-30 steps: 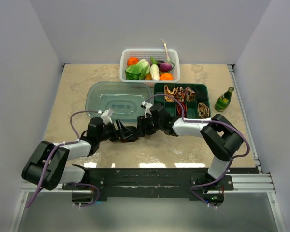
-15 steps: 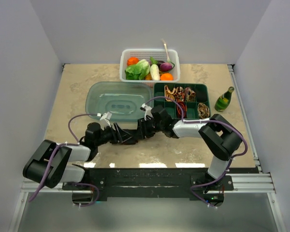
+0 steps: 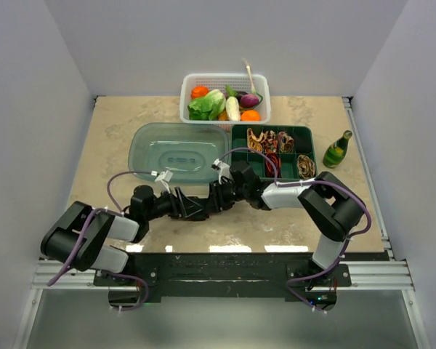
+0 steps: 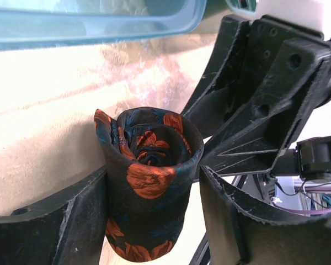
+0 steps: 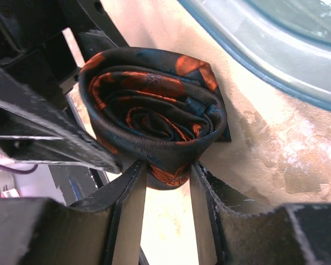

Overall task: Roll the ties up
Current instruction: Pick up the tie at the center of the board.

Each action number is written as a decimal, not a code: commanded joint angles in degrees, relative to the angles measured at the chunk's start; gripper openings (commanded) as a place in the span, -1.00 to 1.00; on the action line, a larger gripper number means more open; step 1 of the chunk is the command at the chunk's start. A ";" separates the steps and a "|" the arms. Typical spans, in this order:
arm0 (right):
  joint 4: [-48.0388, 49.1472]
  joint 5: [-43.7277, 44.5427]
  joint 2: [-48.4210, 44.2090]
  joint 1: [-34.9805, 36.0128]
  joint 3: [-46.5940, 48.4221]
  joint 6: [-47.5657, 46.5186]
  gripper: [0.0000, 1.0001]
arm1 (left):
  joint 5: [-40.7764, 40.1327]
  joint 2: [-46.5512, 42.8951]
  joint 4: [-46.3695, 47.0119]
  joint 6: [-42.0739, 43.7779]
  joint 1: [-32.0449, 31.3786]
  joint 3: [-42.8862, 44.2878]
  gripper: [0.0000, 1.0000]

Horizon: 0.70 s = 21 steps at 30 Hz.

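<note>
The rolled tie point(image 5: 154, 105) sits at 6 o'clock of the lid point(image 3: 142, 142), one end pinched by the right gripper point(image 5: 165, 171) while the left gripper point(image 4: 154, 182) stands spread, touching one side only, so any slip there could let the coil unwind.

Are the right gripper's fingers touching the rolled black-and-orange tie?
Touching. The right wrist view shows both fingers pressed against the rolled tie, pinching its lower edge between them.
</note>
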 commanded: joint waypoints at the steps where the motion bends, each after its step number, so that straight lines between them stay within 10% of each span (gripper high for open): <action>1: 6.28 -0.94 -1.69 0.03 -0.09 -2.37 -0.25 | 4.57 3.09 7.35 0.15 -3.19 0.29 0.28; 6: 5.23 -1.74 -2.83 -0.06 0.00 -4.40 -0.25 | 4.12 5.99 13.67 -2.49 -3.90 -0.93 -0.09; 17: -4.69 3.18 -15.83 -4.80 0.70 -8.09 -0.04 | 2.63 -3.40 11.84 -2.49 -3.90 -1.38 -0.24; 21: -5.58 3.19 -21.11 -7.18 0.35 -7.65 0.35 | 2.81 -7.70 11.23 -3.19 -3.90 -1.11 -0.24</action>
